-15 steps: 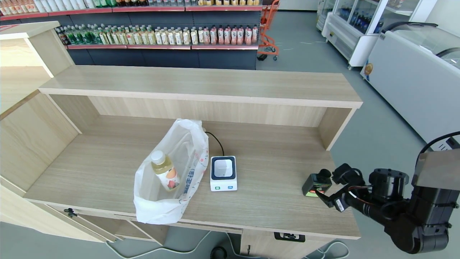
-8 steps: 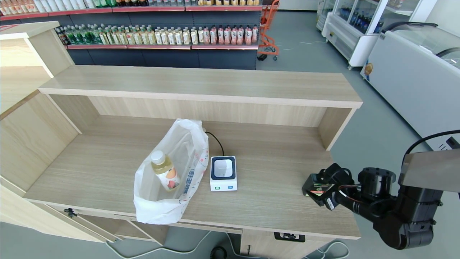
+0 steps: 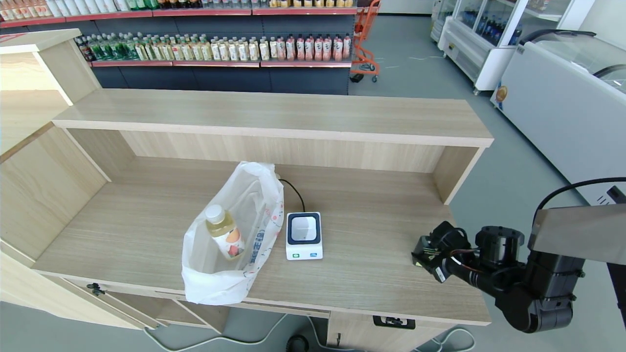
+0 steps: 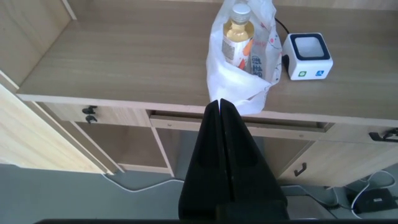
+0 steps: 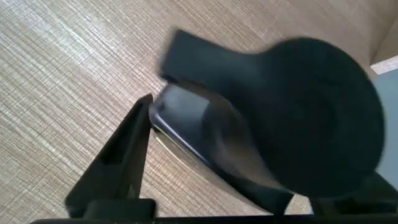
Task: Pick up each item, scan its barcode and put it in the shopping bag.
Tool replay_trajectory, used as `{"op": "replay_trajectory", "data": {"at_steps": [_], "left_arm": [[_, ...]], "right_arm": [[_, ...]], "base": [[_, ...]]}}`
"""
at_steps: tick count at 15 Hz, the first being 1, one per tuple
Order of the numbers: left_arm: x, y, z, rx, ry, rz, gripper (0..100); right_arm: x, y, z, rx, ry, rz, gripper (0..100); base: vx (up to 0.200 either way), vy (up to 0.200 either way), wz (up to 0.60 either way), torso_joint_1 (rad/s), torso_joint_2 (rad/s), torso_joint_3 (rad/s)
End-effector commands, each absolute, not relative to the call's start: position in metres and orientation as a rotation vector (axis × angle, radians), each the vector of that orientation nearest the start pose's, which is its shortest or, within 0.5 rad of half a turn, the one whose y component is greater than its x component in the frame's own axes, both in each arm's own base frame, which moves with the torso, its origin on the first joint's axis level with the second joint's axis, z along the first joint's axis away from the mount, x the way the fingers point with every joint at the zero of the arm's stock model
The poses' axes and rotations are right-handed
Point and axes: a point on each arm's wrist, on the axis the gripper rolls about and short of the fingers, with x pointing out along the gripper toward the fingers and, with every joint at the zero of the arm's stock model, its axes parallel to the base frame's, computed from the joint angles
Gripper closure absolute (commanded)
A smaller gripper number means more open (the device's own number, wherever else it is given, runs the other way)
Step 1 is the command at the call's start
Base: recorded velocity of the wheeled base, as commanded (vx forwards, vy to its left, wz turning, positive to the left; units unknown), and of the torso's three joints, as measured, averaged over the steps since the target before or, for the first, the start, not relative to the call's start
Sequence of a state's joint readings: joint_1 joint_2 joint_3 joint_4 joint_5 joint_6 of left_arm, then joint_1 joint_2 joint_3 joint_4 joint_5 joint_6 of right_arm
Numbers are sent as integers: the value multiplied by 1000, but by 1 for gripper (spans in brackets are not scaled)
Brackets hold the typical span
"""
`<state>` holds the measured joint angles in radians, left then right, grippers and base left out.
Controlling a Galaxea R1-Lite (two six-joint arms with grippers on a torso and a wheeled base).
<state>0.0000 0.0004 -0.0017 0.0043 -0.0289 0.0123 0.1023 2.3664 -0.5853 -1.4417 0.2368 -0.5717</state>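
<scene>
Right gripper [image 3: 426, 253] has closed in over the one small dark item [image 5: 193, 127] at the counter's [image 3: 381, 220] right end, a finger beside it; whether it grips, I cannot tell. Left gripper [image 4: 220, 106] hangs before the counter, fingers together. One bag [image 3: 210, 281] holds one bottle [image 3: 224, 234]; one scanner [image 3: 304, 235] stands just beside it.
</scene>
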Motion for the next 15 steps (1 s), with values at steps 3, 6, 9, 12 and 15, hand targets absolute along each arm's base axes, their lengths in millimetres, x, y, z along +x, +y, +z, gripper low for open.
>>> {"op": "replay_trajectory", "data": {"at_steps": [3, 6, 9, 12, 15], "left_arm": [[-23, -1, 75, 12, 3, -29, 100], [-23, -1, 75, 12, 3, -29, 100], [-23, -1, 75, 12, 3, -29, 100], [-23, -1, 76, 12, 1, -29, 100], [-23, -1, 75, 12, 3, -29, 100]], "right_arm": [[350, 42, -10, -540, 223, 423, 100], [348, 42, -8, -534, 218, 421, 100], [338, 39, 14, -526, 178, 418, 100], [324, 35, 29, -508, 162, 421, 100], [308, 28, 72, -513, 41, 368, 100]], "base": [[0, 0, 0, 0, 0, 0], [0, 0, 0, 0, 0, 0], [0, 0, 0, 0, 0, 0], [0, 0, 0, 0, 0, 0], [0, 0, 0, 0, 0, 0]]}}
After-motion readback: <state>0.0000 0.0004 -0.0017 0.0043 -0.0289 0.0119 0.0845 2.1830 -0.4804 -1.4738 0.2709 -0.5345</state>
